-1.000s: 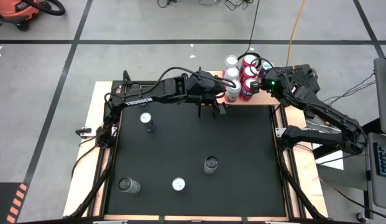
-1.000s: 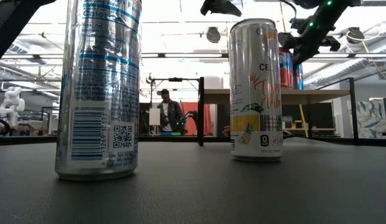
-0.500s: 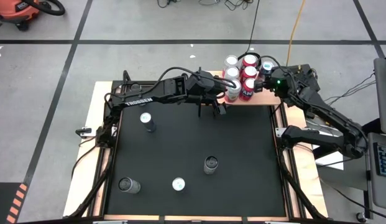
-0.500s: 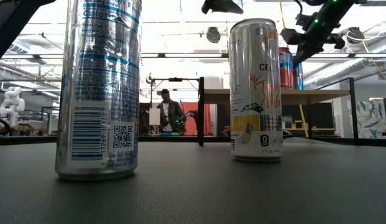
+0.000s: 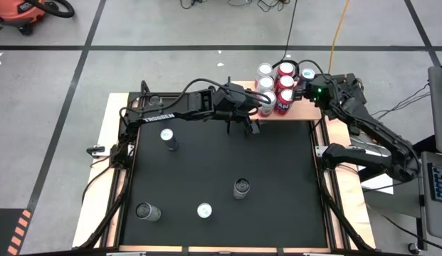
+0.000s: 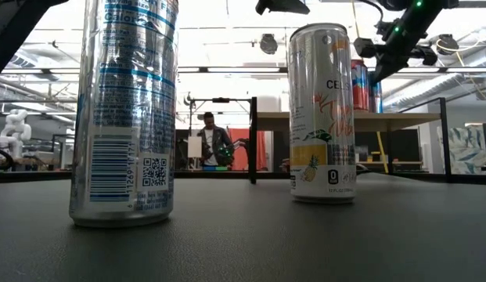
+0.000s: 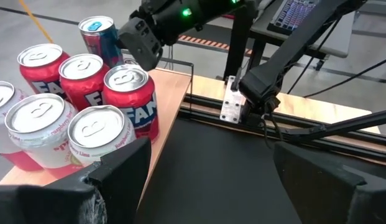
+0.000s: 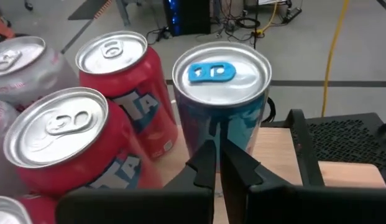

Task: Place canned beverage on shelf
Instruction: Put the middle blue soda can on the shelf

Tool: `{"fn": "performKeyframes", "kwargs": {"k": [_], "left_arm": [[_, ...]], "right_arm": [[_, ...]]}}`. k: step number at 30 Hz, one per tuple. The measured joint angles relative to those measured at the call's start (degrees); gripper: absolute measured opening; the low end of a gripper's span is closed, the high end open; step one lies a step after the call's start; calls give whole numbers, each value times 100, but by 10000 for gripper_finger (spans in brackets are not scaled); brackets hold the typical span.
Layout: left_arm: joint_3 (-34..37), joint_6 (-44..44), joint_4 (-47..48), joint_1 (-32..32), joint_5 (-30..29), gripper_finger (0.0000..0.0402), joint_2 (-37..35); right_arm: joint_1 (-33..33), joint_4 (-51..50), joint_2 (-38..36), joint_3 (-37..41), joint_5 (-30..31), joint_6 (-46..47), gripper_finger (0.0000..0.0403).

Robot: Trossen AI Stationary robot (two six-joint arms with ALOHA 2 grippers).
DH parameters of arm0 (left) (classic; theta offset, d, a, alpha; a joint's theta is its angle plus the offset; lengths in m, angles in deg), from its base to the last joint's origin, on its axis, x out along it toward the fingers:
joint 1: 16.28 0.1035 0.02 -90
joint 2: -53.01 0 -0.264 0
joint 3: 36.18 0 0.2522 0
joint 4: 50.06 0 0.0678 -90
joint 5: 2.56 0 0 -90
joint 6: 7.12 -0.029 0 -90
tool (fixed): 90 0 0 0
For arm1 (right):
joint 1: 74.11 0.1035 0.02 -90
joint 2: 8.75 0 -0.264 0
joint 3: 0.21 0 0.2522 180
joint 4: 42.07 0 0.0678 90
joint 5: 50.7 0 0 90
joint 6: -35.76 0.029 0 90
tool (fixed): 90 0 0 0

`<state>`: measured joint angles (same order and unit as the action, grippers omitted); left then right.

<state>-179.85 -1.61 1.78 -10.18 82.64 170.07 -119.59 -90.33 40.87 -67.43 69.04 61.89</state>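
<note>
Overhead camera looks straight down, taking in the whole black matte table (image 5: 221, 178) and surrounding grey floor. Low camera sits at tabletop level, facing level across into the room; a tall silver barcode-printed can (image 6: 125, 110) stands very close to its lens. Left wrist camera looks forward over the small light-wood shelf board (image 7: 165, 115) from close by. Right wrist camera is closer still. Both wrist views share the blue can with a blue pull-tab (image 8: 222, 99) and neighbouring red cans (image 7: 132, 99).
</note>
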Motion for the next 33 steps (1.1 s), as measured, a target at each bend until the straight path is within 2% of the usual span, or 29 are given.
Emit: {"fn": "performKeyframes", "kwargs": {"k": [12, 22, 27, 33], "left_arm": [[0, 4, 15, -1, 0, 342, 0], [0, 14, 20, -12, -1, 342, 0], [0, 11, 17, -14, -2, 342, 0], [0, 7, -16, -14, -2, 342, 0]], "right_arm": [[3, 279, 280, -3, -153, 6, 0], [17, -1063, 90, -1101, -137, 230, 0], [16, -1866, 105, -1791, 54, 915, 0], [-66, -2234, 268, -1668, -177, 1395, 0]]}}
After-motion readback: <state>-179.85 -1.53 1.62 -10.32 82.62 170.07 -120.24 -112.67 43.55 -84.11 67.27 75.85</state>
